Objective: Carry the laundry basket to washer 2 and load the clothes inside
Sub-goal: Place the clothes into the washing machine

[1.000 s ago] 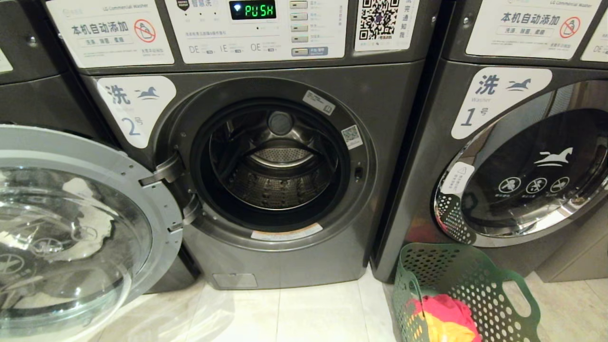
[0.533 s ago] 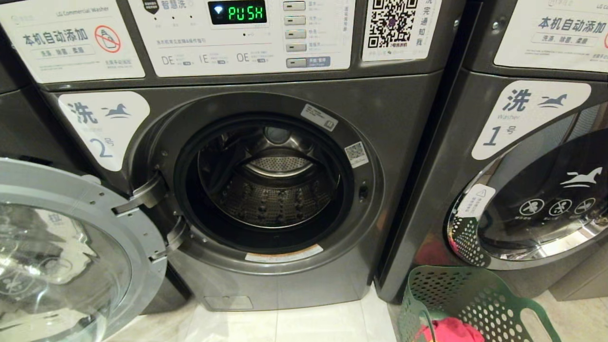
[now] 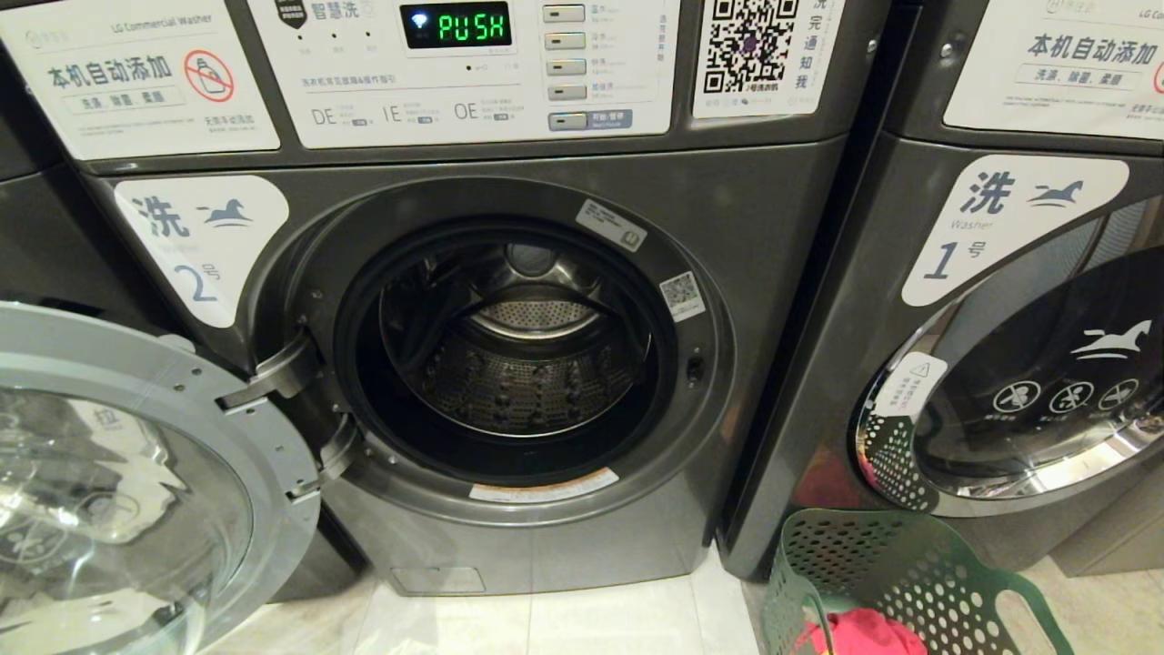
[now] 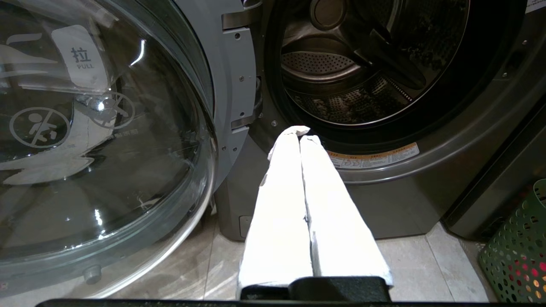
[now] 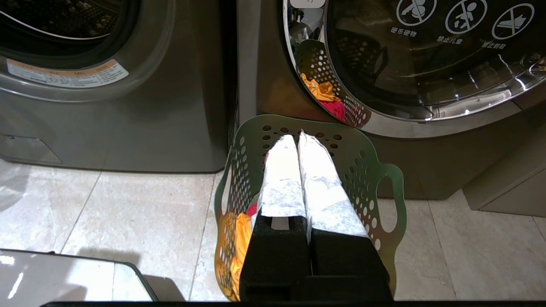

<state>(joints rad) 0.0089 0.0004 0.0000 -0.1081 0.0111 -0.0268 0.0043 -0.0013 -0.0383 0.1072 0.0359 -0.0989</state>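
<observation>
Now | washer 2 [image 3: 509,364] drum empty | laundry basket [image 3: 909,573] holds clothes [image 3: 864,632] | both end effectors clenched, nothing held

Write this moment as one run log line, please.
washer 2: door open, drum empty | laundry basket: on floor | clothes: in basket | both jaws shut

Warm indoor light is glaring off the open glass door [image 4: 98,140] beside the left gripper [image 4: 300,131] — its white fingers [image 4: 277,213] are blowing out.

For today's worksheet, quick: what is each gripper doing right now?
Left gripper: closed, holding nothing, in front of washer 2.
Right gripper: closed, holding nothing, above the laundry basket.
</observation>
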